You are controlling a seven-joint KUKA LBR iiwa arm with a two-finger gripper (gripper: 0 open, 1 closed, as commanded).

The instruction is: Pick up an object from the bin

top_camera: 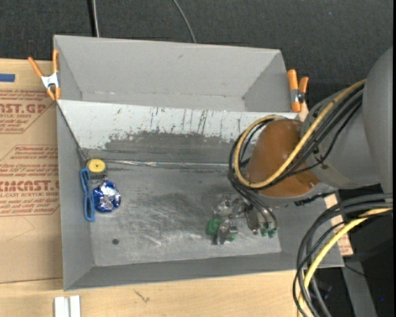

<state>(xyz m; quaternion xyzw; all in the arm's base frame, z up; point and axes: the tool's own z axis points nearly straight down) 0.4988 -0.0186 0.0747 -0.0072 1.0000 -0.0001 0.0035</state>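
- The small yellow round disc (pixel 96 166), the long blue plastic tool (pixel 87 195) and the crumpled blue-and-white wrapper ball (pixel 107 197) lie together against the left wall of the grey metal bin (pixel 152 65). They are well apart from the arm, so a knock looks unlikely.
- The small green plastic pieces at lower right are part of the gripper's own fingertips.
- The gripper (pixel 241 218) hangs low over the bin floor. I cannot tell whether it is apart or together, so it may come up with nothing.
- The looped cables (pixel 251 144) hang near the right wall and might snag.
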